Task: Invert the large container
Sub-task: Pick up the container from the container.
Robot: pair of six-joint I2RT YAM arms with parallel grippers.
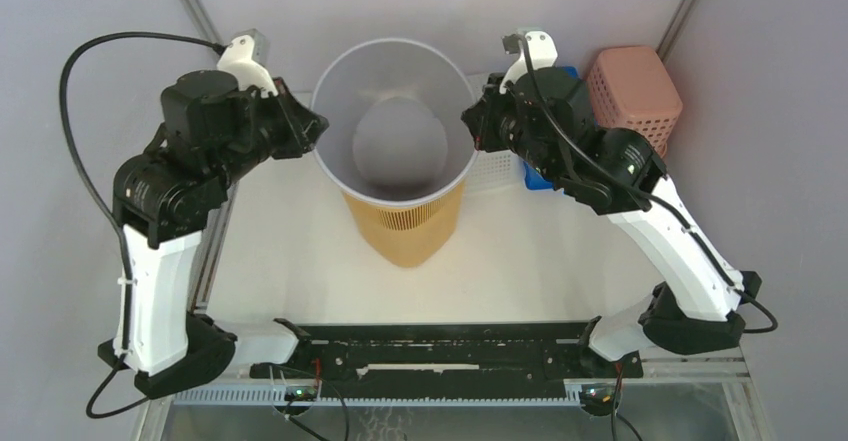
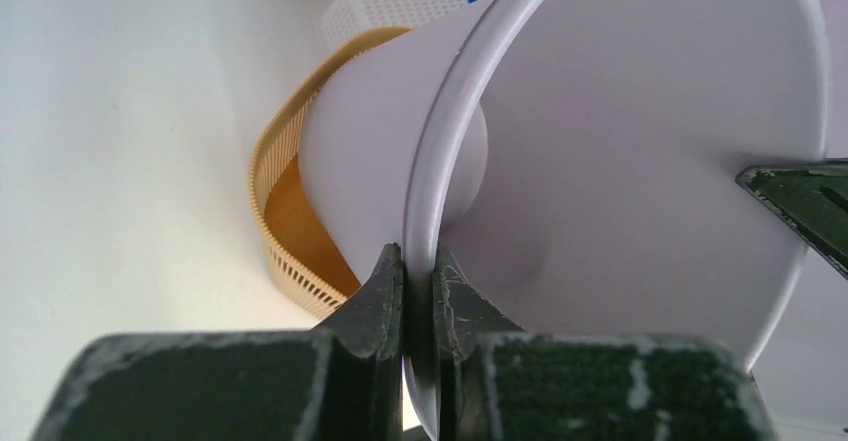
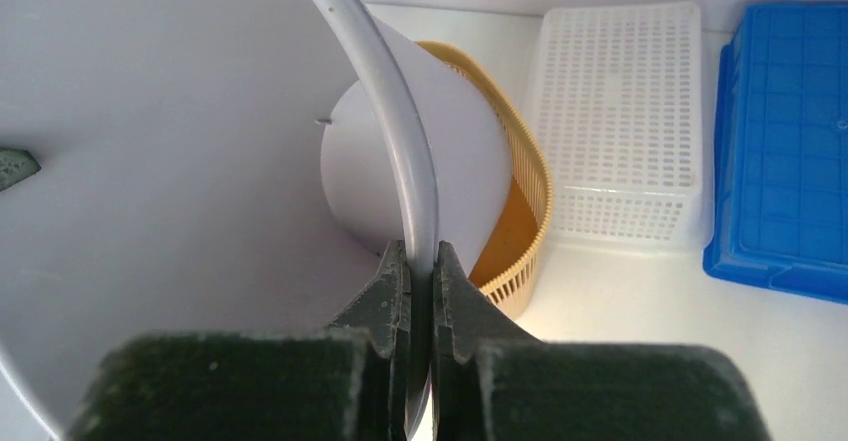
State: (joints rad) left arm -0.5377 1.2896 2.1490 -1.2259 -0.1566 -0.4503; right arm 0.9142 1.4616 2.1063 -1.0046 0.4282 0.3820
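The large container (image 1: pixel 395 121) is a pale lilac-grey round bin, held upright with its open mouth up, its lower part inside a tan slatted basket (image 1: pixel 405 226). My left gripper (image 1: pixel 318 129) is shut on the bin's left rim (image 2: pixel 425 231). At the opposite side, my right gripper (image 1: pixel 468 121) is shut on the right rim (image 3: pixel 415 201). Each wrist view shows the rim pinched between the two black fingers, and the bin (image 2: pixel 640 151) (image 3: pixel 160 161) fills most of both views. The bin's base is visible inside; its outer bottom is hidden by the basket (image 2: pixel 290 231) (image 3: pixel 515 221).
A white perforated tray (image 3: pixel 620 121) (image 1: pixel 495 169) lies right of the basket, with a blue tray (image 3: pixel 785 151) (image 1: pixel 540 176) beside it. A pink perforated basket (image 1: pixel 635 91) stands at the back right. The table's left edge rail (image 1: pixel 215 251) runs beside the left arm.
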